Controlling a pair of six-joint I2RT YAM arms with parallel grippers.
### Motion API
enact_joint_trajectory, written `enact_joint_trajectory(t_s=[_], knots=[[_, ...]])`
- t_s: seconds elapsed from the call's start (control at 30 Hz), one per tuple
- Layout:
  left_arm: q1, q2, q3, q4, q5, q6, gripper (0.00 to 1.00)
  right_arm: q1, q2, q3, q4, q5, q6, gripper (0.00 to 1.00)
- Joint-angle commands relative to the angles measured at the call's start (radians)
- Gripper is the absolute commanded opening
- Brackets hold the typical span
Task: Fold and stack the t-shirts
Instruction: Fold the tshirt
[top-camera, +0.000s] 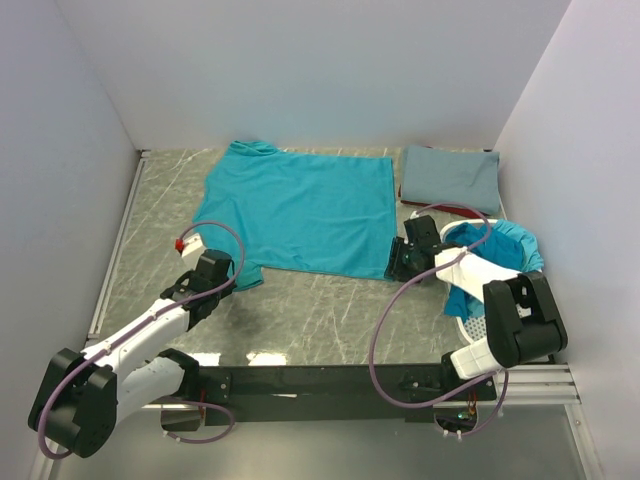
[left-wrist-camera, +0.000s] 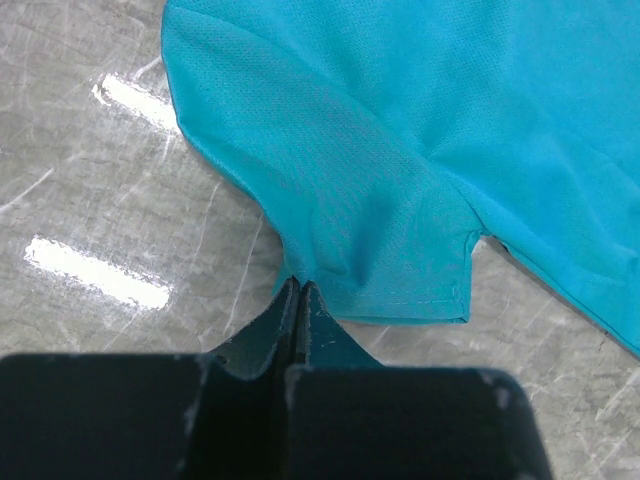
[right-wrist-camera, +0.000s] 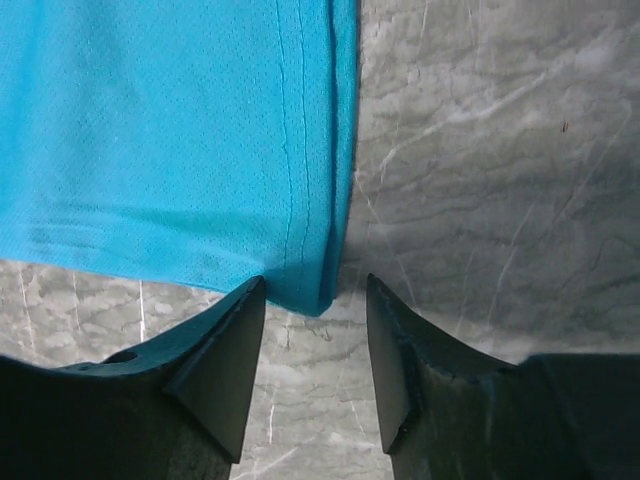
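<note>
A teal t-shirt (top-camera: 296, 208) lies spread flat on the marble table. My left gripper (top-camera: 222, 268) is at its near left sleeve (left-wrist-camera: 400, 255); its jaws are pressed together at the sleeve's edge, pinching the cloth. My right gripper (top-camera: 400, 262) is open at the shirt's near right hem corner (right-wrist-camera: 318, 285), which lies between the fingertips. A folded grey-blue t-shirt (top-camera: 450, 177) lies at the back right on a dark red one (top-camera: 458, 209). More teal shirts (top-camera: 500, 250) fill the white basket.
The white perforated basket (top-camera: 470, 325) stands at the right edge, close behind my right arm. White walls enclose the table on the left, back and right. Bare marble (top-camera: 320, 310) lies between the shirt and the arm bases.
</note>
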Motion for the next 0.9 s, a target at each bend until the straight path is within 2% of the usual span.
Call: enact_joint_trajectory(t_s=[0.0, 0.37, 0.87], knots=[[-0.001, 0.001, 0.005, 0.032, 0.011, 0.021, 0.01, 0.011, 0.039, 0.035, -0.014, 0.027, -0.008, 0.51], [-0.001, 0.01, 0.01, 0.031, 0.012, 0.021, 0.01, 0.054, 0.08, 0.07, -0.048, 0.035, 0.0, 0.45], [-0.001, 0.014, 0.011, 0.035, 0.017, 0.026, 0.01, 0.091, 0.078, 0.05, -0.1, 0.107, 0.038, 0.45]])
